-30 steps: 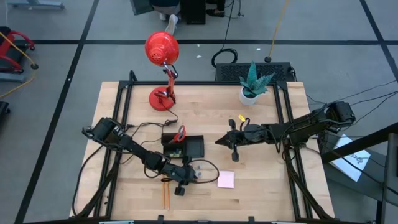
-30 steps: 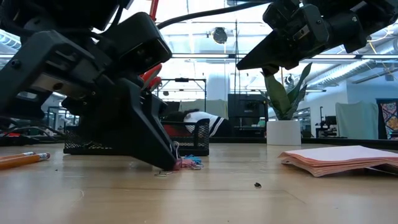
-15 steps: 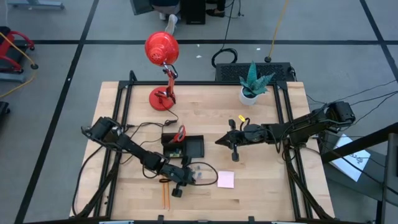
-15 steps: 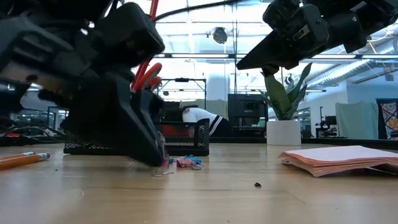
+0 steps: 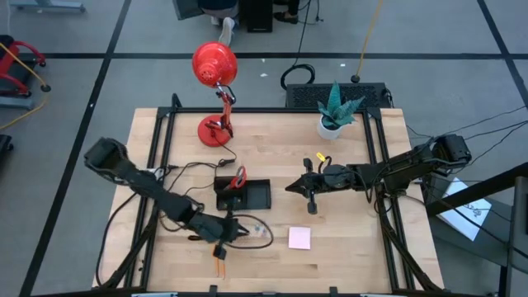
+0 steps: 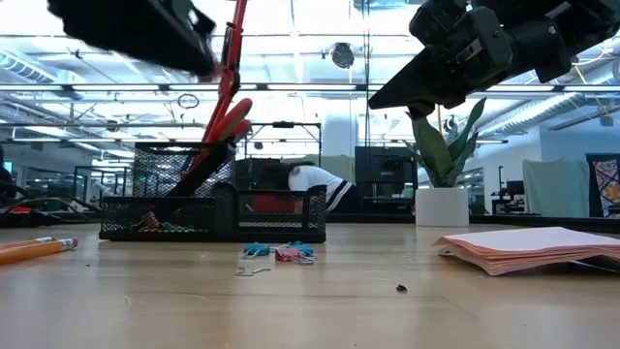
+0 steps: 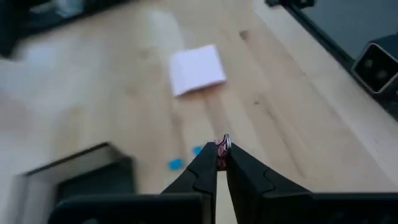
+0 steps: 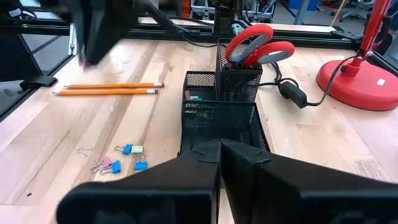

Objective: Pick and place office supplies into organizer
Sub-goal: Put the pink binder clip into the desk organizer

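Note:
The black mesh organizer (image 5: 245,195) stands mid-table with red-handled scissors (image 8: 258,46) upright in its tall cup. Small blue and pink clips (image 8: 119,158) lie on the wood in front of it, clips (image 6: 281,252) also showing in the low view. Two orange pencils (image 8: 109,88) lie near the table's near edge, and a pink sticky-note pad (image 5: 299,238) lies to the right of the clips. My left gripper (image 7: 221,149) hangs above the clips, shut on one small pink clip. My right gripper (image 5: 289,188) waits shut in the air, right of the organizer. My left gripper pinches a small pink clip with a wire loop (image 7: 224,143) between the very ends of its two fingers. The fingers slant down toward the table. The clip is lifted clear of the wood, above the blue clips (image 7: 176,163) left lying there.
A red desk lamp (image 5: 216,82) stands at the far left with its cord running to the organizer. A potted plant (image 5: 334,111) stands at the far right. Bare wood lies around the sticky-note pad (image 7: 197,68).
My left gripper has risen from the table at the clip pile, up out of the low view's middle, and drawn back a little toward the table's left edge. One pink clip has come up with it; the other clips stay on the wood.

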### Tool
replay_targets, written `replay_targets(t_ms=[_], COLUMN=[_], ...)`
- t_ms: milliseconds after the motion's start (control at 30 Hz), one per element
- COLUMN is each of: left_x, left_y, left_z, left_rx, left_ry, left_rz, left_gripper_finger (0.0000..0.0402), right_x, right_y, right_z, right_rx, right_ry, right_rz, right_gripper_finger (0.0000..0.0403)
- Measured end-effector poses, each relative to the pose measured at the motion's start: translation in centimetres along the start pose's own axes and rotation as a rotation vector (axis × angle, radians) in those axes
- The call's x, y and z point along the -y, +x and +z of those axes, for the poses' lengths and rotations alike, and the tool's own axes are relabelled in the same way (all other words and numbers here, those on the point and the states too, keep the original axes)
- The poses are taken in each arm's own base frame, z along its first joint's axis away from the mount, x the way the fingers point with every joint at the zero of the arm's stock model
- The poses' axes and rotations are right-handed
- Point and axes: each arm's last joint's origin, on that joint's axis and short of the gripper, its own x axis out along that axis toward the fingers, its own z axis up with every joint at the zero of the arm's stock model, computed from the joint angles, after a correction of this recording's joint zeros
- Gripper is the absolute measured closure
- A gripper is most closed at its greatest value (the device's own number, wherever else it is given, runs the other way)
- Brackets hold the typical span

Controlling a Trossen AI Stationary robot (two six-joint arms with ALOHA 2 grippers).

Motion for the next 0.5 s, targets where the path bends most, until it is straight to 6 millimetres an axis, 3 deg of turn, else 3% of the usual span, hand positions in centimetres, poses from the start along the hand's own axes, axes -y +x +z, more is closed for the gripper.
replay_targets(t_ms=[233, 500], left_x=[0.3, -0.2], left_y=[-3.8, -3.9], left_z=[-0.2, -4.0], left_rx=[-0.064, -0.137], left_ry=[0.041, -0.079], left_rz=[0.141, 0.195], left_gripper_finger=[0.0371, 0.0371], right_x=[0.0, 0.0], right_y=[0.0, 0.0], right_z=[0.0, 0.0], right_rx=[0.0, 0.0], right_ry=[0.0, 0.004], right_rz=[0.0, 0.0], right_gripper_finger=[0.0399, 0.0399])
